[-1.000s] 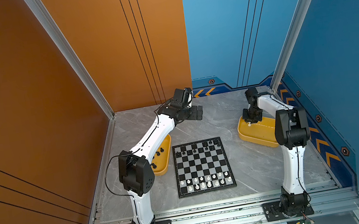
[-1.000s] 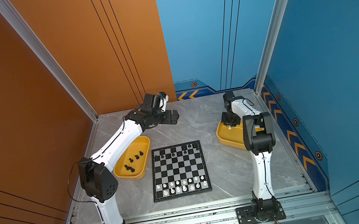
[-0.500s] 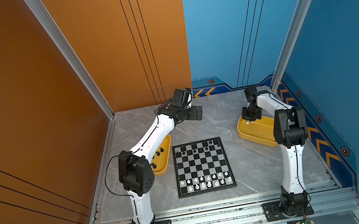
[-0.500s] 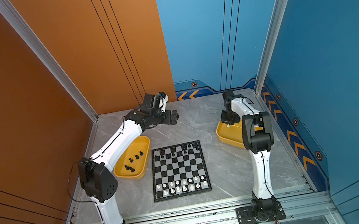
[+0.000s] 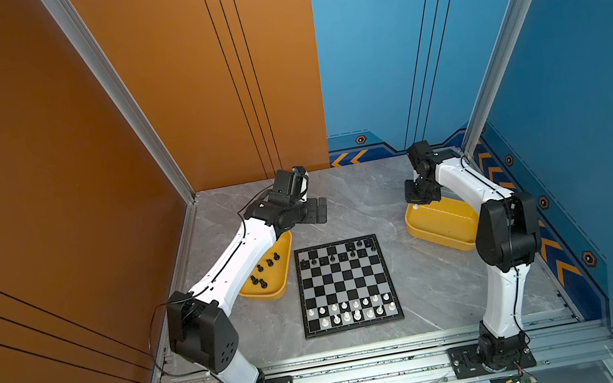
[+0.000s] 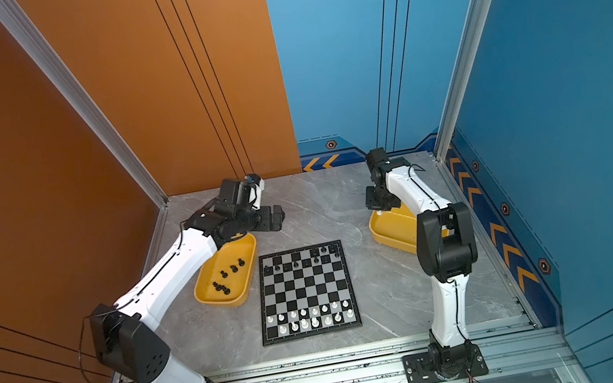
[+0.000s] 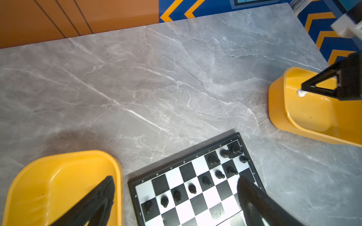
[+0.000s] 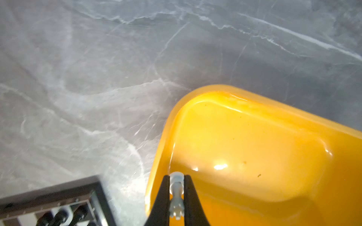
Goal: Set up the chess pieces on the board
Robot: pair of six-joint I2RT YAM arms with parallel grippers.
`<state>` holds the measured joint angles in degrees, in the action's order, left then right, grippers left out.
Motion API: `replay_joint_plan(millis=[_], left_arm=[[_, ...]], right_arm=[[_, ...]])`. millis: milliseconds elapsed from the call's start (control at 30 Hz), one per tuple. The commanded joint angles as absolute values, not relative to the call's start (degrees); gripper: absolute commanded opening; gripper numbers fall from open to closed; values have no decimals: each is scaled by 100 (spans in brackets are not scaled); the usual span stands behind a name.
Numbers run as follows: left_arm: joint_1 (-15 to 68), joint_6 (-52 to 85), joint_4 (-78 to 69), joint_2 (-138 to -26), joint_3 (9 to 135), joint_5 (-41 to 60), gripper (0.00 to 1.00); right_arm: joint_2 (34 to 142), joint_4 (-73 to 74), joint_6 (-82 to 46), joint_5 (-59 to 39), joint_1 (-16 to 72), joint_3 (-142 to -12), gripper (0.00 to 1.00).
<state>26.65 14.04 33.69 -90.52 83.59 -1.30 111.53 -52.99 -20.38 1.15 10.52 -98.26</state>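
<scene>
The board lies mid-table. Several white chess pieces fill its two near rows, and several black ones stand in its far rows. More black pieces lie in the left yellow tray. My right gripper is shut on a white piece, held lying between the fingers over the far-left corner of the right yellow tray. My left gripper hangs open and empty above the table beyond the board's far-left corner.
The right yellow tray shows no other pieces. Orange and blue walls close in the grey marble table on three sides. Both arm bases sit on the metal rail at the front edge.
My right gripper's jaws have closed on the white piece in the right tray, and that arm's elbow has shifted a little. The left arm has moved sideways.
</scene>
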Motion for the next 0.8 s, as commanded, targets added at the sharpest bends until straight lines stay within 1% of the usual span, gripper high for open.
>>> replay_joint_plan(millis=[0, 233, 400, 533, 767], left_arm=[[2363, 1727, 3343, -8518, 7721, -201, 98], [1584, 2134, 3304, -7291, 6453, 104, 98], [1335, 2116, 3394, -6669, 5964, 305, 98], [1280, 2072, 3438, -6332, 5599, 434, 98], [1221, 2031, 3568, -6005, 5425, 556, 98]], right_arm=[[10660, -5682, -2189, 297, 1588, -9440, 7], [9754, -5923, -2777, 465, 3116, -8817, 7], [9315, -5933, -3366, 571, 4462, -8546, 8], [9312, -5940, -3657, 775, 5349, -8588, 8], [9743, -5829, -3779, 859, 6349, -8863, 8]])
